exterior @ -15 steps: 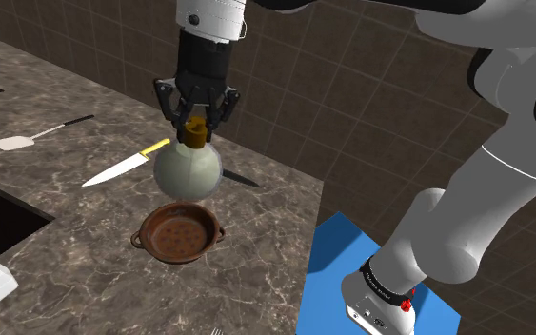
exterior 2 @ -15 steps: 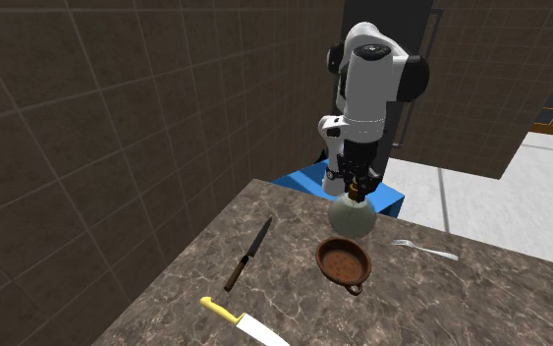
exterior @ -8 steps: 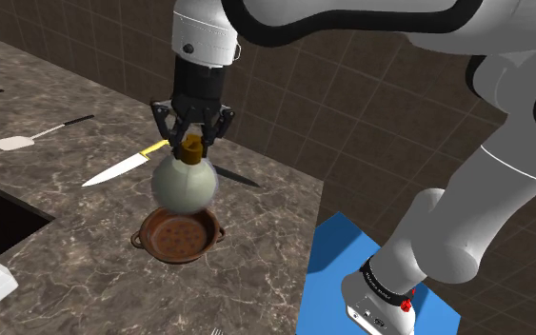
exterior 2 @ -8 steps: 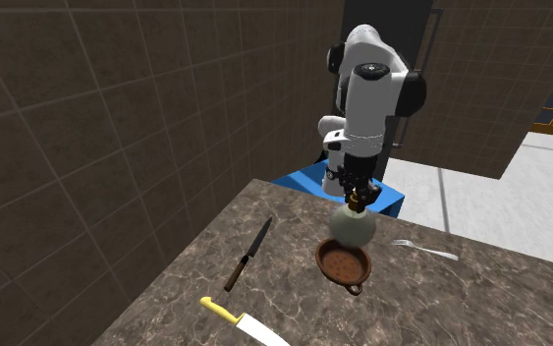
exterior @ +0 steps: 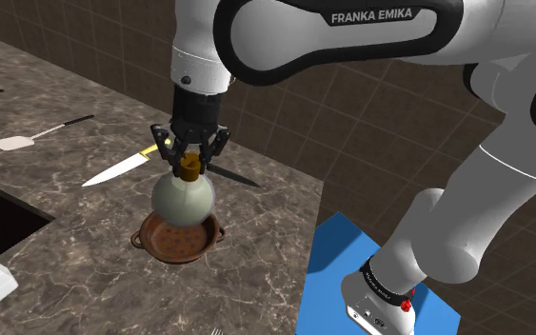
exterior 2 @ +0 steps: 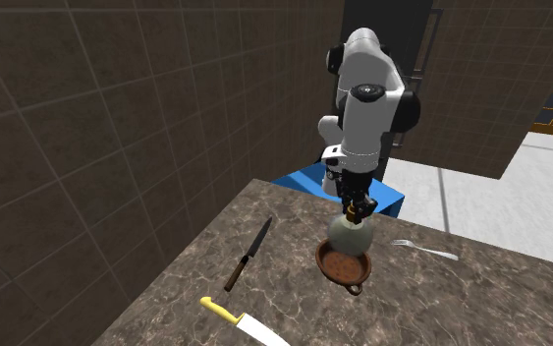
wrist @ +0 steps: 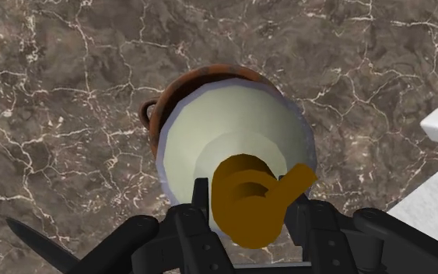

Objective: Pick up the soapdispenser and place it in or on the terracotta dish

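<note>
Soap dispenser (exterior: 182,198), pale round body, ochre pump: mid-frame in the shoulder view, upright, poised directly over terracotta dish (exterior: 202,249) so it can go straight down; contact uncertain. Gripper (exterior: 190,158) clenched on pump neck, bearing its weight. Countertop (exterior: 66,247) beneath.

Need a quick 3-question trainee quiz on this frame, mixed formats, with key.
1. True or false: the jaws are shut on the brown pump top of the soap dispenser.
2. What lies directly beneath the dispenser's round body? A) a sink B) the terracotta dish C) a fork
3. Fill in: the large knife lying beyond the dish in the shoulder view has a ____ handle.

Key: 1 true; 2 B; 3 yellow.
</note>
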Controlling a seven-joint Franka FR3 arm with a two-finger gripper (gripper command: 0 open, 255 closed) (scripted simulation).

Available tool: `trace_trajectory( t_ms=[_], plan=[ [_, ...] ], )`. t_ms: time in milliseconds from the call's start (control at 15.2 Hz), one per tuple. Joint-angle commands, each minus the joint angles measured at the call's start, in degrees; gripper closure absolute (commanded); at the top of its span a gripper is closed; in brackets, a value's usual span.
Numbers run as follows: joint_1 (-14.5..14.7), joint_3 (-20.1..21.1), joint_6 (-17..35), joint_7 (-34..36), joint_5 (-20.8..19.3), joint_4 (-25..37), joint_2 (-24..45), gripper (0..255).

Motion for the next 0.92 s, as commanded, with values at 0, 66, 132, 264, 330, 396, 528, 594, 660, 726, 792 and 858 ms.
trace_trajectory(
  t_ms=[0, 66, 132, 264, 330, 396, 528, 594, 660, 726, 792, 858],
  plan=[
    [0.0, 0.0, 1.5, 0.0, -0.2, -1.0, 0.5, 255],
    [0.1, 0.0, 2.3, 0.0, -0.2, -1.6, 0.7, 255],
    [0.1, 0.0, 3.0, 0.0, -0.3, -2.2, 0.9, 255],
    [0.1, 0.1, 4.5, 0.1, -0.5, -3.2, 1.3, 255],
    [0.1, 0.1, 5.2, 0.1, -0.5, -3.8, 1.5, 255],
    [0.2, 0.1, 6.0, 0.1, -0.6, -4.3, 1.8, 255],
    [0.2, 0.1, 6.8, 0.2, -0.7, -4.9, 2.1, 255],
    [0.2, 0.1, 6.8, 0.2, -0.7, -4.9, 2.1, 255],
    [0.2, 0.1, 6.8, 0.2, -0.7, -4.9, 2.1, 255],
    [0.2, 0.1, 6.8, 0.2, -0.7, -4.9, 2.1, 255],
    [0.2, 0.1, 6.8, 0.2, -0.7, -4.9, 2.1, 255],
    [0.2, 0.1, 6.8, 0.2, -0.7, -4.9, 2.1, 255]
  ],
)
